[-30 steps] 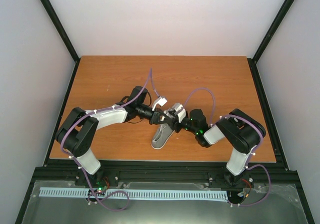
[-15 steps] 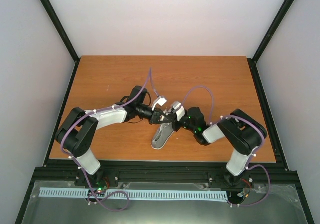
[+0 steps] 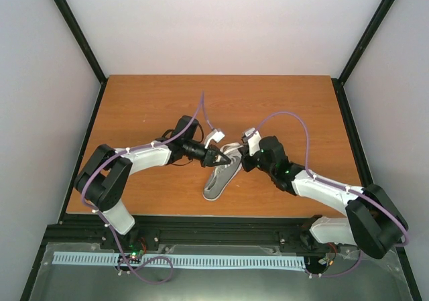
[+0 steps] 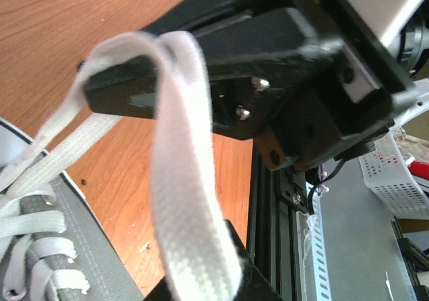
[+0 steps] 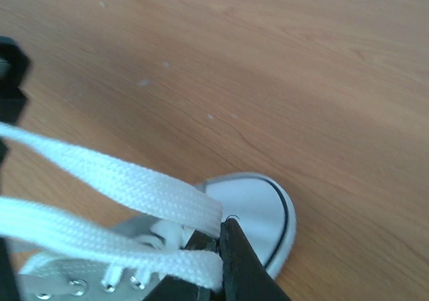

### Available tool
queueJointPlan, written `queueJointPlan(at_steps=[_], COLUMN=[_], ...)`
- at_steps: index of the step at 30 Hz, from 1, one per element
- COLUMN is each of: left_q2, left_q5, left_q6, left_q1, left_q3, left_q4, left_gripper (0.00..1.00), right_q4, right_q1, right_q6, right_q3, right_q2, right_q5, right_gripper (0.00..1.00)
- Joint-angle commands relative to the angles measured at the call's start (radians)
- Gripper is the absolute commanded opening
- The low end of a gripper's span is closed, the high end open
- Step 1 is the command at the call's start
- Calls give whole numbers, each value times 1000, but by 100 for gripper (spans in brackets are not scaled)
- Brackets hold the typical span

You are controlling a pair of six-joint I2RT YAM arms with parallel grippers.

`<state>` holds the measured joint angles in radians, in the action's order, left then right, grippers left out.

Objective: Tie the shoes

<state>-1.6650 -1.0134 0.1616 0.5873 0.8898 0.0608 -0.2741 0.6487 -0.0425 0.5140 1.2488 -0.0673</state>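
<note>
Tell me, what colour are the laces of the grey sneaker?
White. The laces show best in the right wrist view.

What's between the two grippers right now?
Only white lace strands, stretched over the sneaker. The top view shows the left gripper and right gripper nearly meeting; the right wrist view shows the strands.

Top view: whatever sits at the left gripper [image 3: 224, 157] tips is too small to read. Left wrist — lace [image 4: 181, 180] blurred up close, own fingers nearly out of frame, grip unreadable; sneaker [image 4: 40, 247] cropped to the left of them.
</note>
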Motion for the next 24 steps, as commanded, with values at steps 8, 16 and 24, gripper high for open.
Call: queueJointPlan(at_steps=[8, 16, 24], left_q2=[-30, -14, -13], left_q5=[-7, 18, 22], left_q6=[16, 20, 23], left_q1=[44, 47, 48], left_q3=[29, 17, 16], left_q4=[69, 82, 82], left_gripper=[1, 1, 1], right_q4=[507, 512, 411], right_q1=[34, 34, 32], right_q6=[-166, -267, -286], right_q3=[166, 183, 92], right_q2=[-46, -11, -28], right_q5=[320, 455, 352], right_gripper=[5, 13, 17])
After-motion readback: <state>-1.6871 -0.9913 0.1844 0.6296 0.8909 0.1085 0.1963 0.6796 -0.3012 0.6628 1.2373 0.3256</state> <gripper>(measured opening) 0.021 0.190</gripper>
